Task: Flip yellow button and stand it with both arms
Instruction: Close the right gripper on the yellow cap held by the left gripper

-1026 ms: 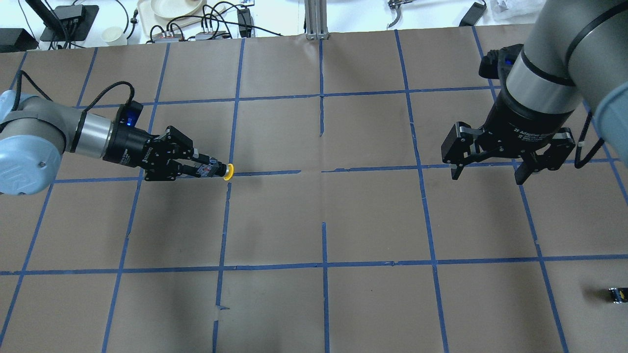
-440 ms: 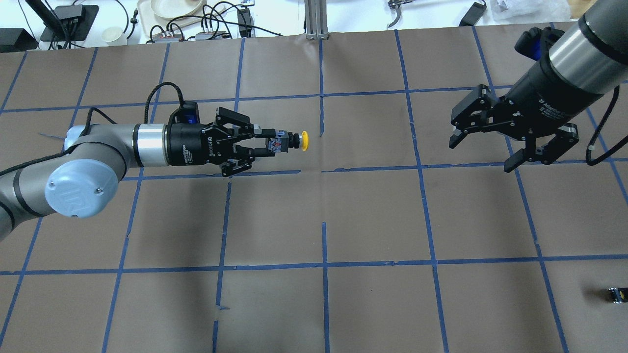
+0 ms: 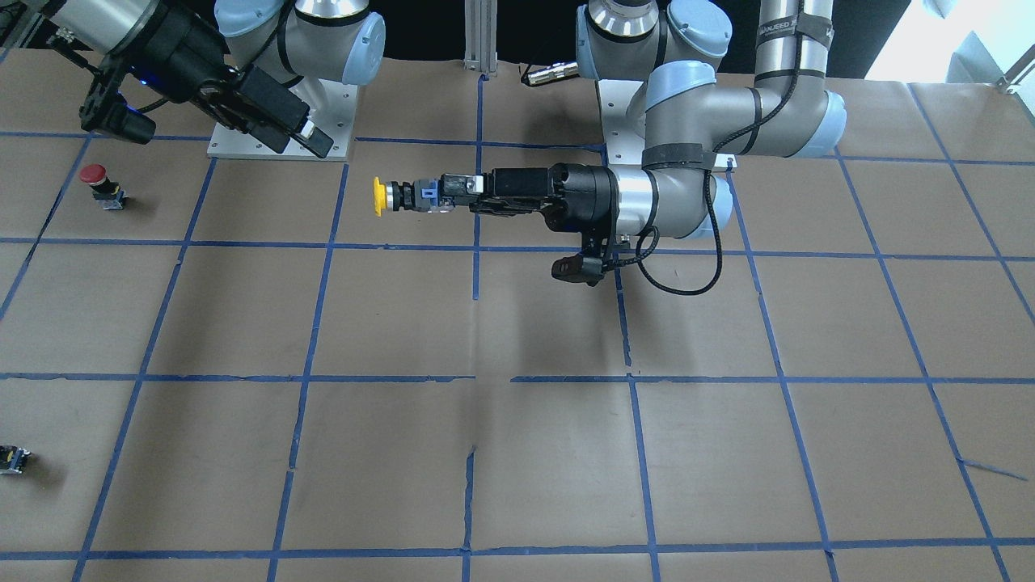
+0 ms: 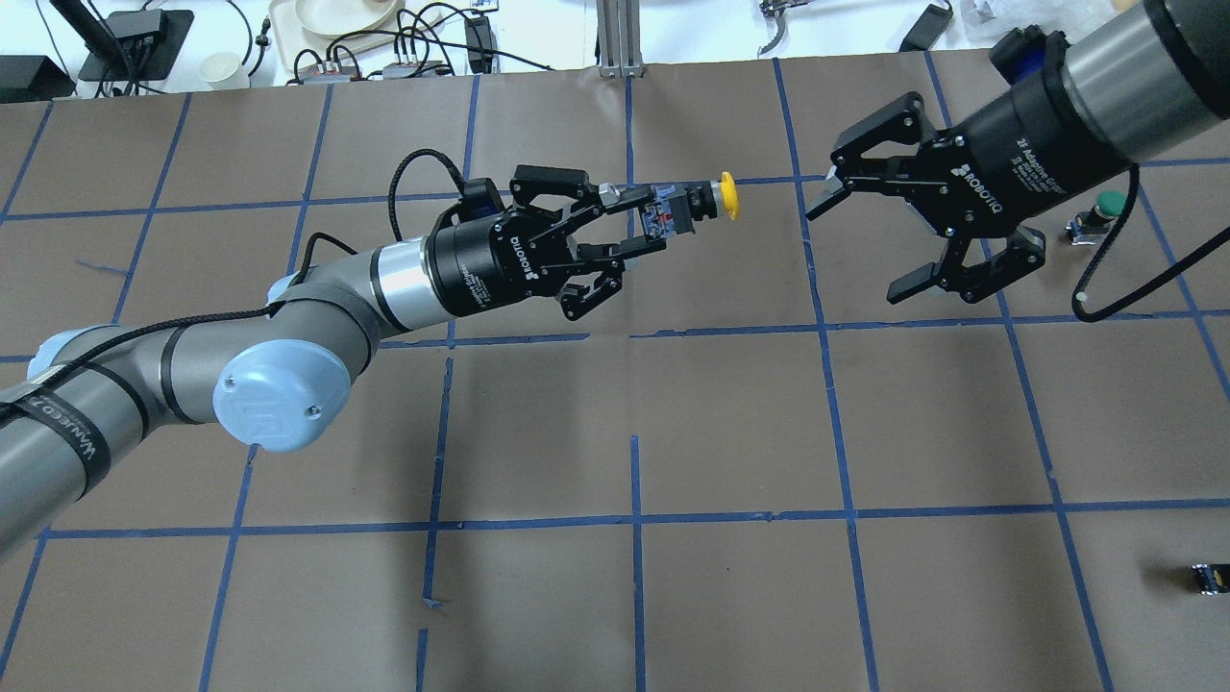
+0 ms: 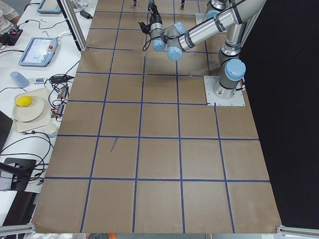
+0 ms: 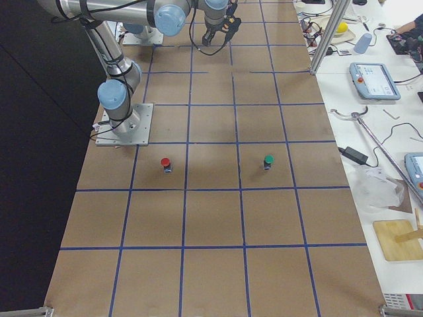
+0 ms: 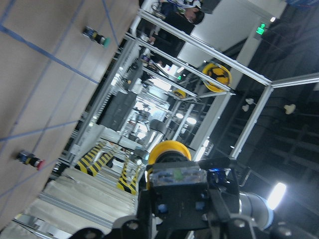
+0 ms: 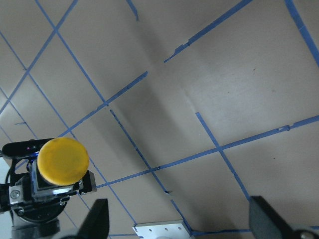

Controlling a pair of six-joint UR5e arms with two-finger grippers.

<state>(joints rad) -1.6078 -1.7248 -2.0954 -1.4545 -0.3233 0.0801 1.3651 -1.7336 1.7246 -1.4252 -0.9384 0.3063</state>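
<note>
The yellow button (image 4: pixel 727 195) is held in the air, lying horizontal, its cap pointing at my right gripper. My left gripper (image 4: pixel 646 223) is shut on its grey base block; it also shows in the front view (image 3: pixel 441 196) with the button's cap (image 3: pixel 378 196). My right gripper (image 4: pixel 860 245) is open, jaws wide, facing the cap from a short gap to its right and not touching it. In the right wrist view the cap (image 8: pixel 64 161) faces the camera at lower left, off to the left of the two fingertips (image 8: pixel 97 219).
A green-capped button (image 4: pixel 1100 213) stands behind the right gripper. A red-capped button (image 3: pixel 101 182) stands near the right arm's base. In the top view it shows at the table's near right, its cap cut off by the picture's edge. The table is brown paper with a blue tape grid.
My left arm has lifted the button higher and carried it far and to the right. My right gripper has swung left and turned its open jaws towards the cap.
</note>
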